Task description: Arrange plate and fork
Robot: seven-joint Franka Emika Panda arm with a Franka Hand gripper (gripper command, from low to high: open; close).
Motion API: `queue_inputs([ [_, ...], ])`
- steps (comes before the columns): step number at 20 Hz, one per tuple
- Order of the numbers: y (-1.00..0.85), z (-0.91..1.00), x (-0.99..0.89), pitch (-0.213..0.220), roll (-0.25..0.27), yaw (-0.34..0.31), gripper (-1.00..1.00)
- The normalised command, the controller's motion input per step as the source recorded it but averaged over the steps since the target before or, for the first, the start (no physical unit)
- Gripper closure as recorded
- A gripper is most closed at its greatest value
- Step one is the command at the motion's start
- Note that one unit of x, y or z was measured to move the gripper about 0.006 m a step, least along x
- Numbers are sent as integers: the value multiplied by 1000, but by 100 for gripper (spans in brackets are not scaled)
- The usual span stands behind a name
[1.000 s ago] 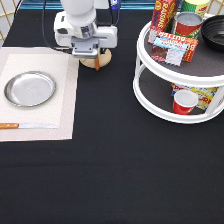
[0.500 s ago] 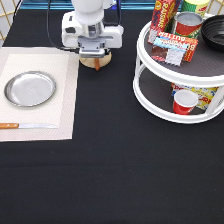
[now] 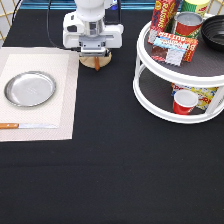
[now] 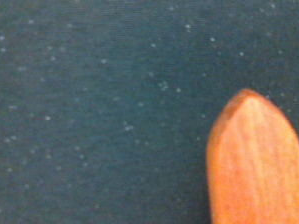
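Observation:
My gripper [image 3: 96, 58] hangs at the exterior view's top centre, low over a round wooden coaster [image 3: 88, 62] on the black cloth. It is open over the fork [image 3: 97, 65], whose orange-brown handle pokes out below the hand. The wrist view shows the handle's pointed end [image 4: 258, 165] close up over the dark cloth. The tines are hidden. The silver plate [image 3: 30, 89] lies flat on a beige placemat [image 3: 62, 107] at the exterior view's left, well apart from the gripper.
A wooden-handled knife [image 3: 25, 126] lies along the placemat's lower edge. A white two-tier turntable rack [image 3: 150, 95] stands at the exterior view's right with boxes, a can, a red cup [image 3: 184, 102] and a black bowl.
The gripper has shifted a little to the right and down. The coaster, plate and knife have not moved.

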Motion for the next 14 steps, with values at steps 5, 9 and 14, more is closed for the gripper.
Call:
queue_inputs([
  [5,139,-205,-286,-57,-43,-1,-100],
  [9,221,-92,-249,-62,-60,28,-100],
  [14,77,-45,-190,-79,-78,26,-100],
])
